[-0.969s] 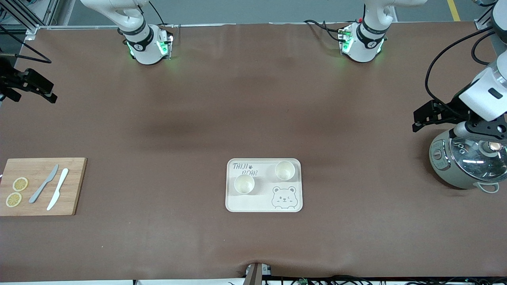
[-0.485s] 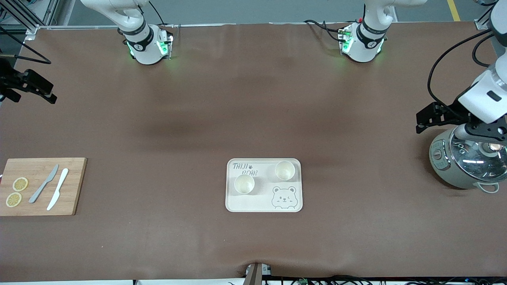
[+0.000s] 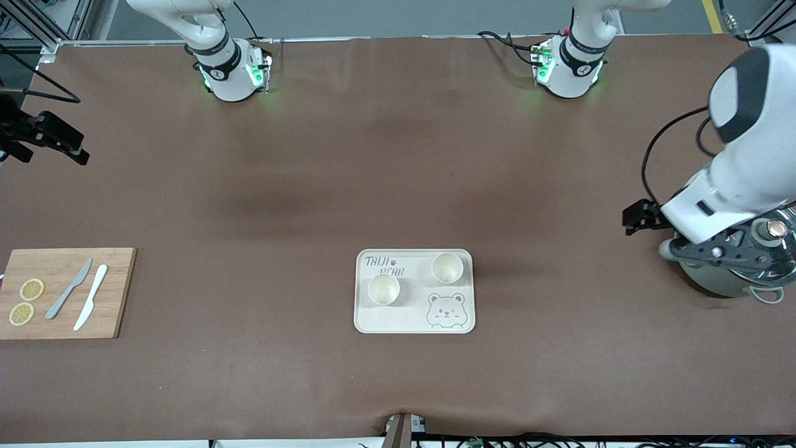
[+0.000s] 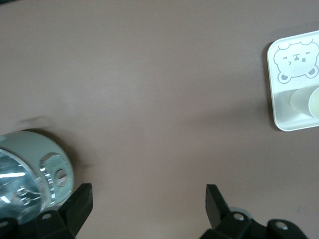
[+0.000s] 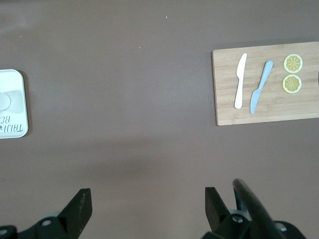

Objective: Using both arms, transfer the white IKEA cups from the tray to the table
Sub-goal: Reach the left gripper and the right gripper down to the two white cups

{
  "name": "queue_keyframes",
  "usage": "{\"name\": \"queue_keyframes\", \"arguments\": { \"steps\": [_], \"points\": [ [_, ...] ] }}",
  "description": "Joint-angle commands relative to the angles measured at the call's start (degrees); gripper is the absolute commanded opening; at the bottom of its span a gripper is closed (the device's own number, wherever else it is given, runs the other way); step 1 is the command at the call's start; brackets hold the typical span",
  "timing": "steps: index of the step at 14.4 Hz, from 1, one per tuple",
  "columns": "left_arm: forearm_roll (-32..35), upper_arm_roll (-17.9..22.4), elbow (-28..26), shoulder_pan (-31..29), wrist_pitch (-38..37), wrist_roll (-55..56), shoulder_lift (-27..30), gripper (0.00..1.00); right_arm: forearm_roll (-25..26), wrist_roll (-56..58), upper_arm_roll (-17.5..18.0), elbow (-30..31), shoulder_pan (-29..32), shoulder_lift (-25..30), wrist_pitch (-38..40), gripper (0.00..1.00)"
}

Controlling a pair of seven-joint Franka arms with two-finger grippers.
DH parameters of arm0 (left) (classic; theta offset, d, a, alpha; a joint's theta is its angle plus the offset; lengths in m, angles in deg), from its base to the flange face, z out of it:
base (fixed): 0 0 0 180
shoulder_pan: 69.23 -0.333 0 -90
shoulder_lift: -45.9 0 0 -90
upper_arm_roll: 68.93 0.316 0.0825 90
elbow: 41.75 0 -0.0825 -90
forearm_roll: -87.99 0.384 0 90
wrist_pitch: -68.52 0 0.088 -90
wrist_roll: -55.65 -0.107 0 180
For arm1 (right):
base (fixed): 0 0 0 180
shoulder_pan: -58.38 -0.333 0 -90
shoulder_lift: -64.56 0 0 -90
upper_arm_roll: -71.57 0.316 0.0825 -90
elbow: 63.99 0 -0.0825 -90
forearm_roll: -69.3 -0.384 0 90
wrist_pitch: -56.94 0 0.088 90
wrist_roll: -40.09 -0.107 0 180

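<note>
Two white cups stand upright on the bear-printed tray (image 3: 360,323) in the middle of the table. One cup (image 3: 384,289) is nearer the front camera, the other cup (image 3: 447,267) stands toward the left arm's end. My left gripper (image 3: 709,253) is open and empty, up over the table edge of the grey-green pot (image 3: 734,281). In the left wrist view the left gripper (image 4: 148,199) is over bare table, with the tray (image 4: 279,79) and one cup (image 4: 301,102) at the frame's edge. My right gripper (image 3: 43,134) hangs open and empty at the right arm's end; the right wrist view shows the right gripper (image 5: 148,201) over bare table.
A wooden cutting board (image 3: 115,292) with two knives and two lemon slices lies at the right arm's end; the board also shows in the right wrist view (image 5: 224,99). The pot with glass lid (image 4: 30,169) stands at the left arm's end.
The left arm has swung lower over the pot and shifted toward the tray. The right gripper has barely moved. The cups and tray have not moved.
</note>
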Motion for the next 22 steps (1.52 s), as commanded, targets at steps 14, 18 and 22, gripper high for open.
{"name": "queue_keyframes", "arguments": {
  "steps": [14, 18, 22],
  "points": [
    [-3.27, 0.07, 0.83, 15.72, 13.39, 22.71, -13.85, 1.00, -8.07, -14.44, 0.72, -5.68, -7.18, -13.20, -8.37, 1.00],
    [-6.77, -0.02, 0.83, 16.26, 18.93, 23.79, -17.99, 1.00, -8.16, -21.29, 0.63, -9.39, -12.28, -18.13, -10.21, 1.00],
    [-7.66, -1.51, 0.74, 16.88, 25.77, 24.30, -22.38, 1.00, -8.16, -28.31, 0.63, -10.79, -16.41, -22.43, -15.75, 1.00]
  ]
}}
